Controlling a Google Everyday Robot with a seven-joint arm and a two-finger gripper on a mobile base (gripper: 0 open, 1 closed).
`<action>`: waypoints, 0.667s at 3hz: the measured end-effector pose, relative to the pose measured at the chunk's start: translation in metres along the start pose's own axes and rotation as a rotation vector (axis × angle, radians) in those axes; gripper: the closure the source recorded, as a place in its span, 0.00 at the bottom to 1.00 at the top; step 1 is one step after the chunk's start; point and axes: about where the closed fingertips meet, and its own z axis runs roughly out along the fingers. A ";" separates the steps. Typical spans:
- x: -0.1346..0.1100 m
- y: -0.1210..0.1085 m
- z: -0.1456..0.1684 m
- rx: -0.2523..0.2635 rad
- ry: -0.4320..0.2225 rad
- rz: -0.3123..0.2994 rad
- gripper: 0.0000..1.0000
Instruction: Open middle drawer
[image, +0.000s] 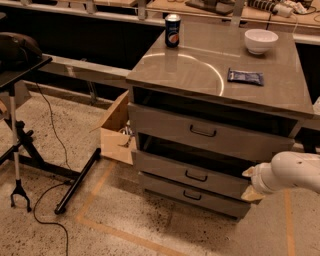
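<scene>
The grey cabinet (200, 75) has three drawers. The middle drawer (160, 167) has a flat grey front with a small dark wire handle (196, 176) at its centre. It stands pulled out a little, with a dark gap above its front. My gripper (250, 184), on a white arm coming in from the right edge, is at the right end of the middle drawer's front, well right of the handle. Its two tan fingers (248, 172) are apart and hold nothing. The top drawer (165, 125) is above and the slim bottom drawer (162, 186) is below.
A soda can (172, 31), a white bowl (261, 40) and a blue packet (245, 76) sit on the cabinet top. An open cardboard box (116, 135) stands left of the cabinet. A black stand (20, 145) with a floor cable is at the left.
</scene>
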 end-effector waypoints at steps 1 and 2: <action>0.002 0.002 -0.041 0.008 0.004 -0.005 0.42; -0.001 0.004 -0.051 0.008 -0.009 -0.007 0.66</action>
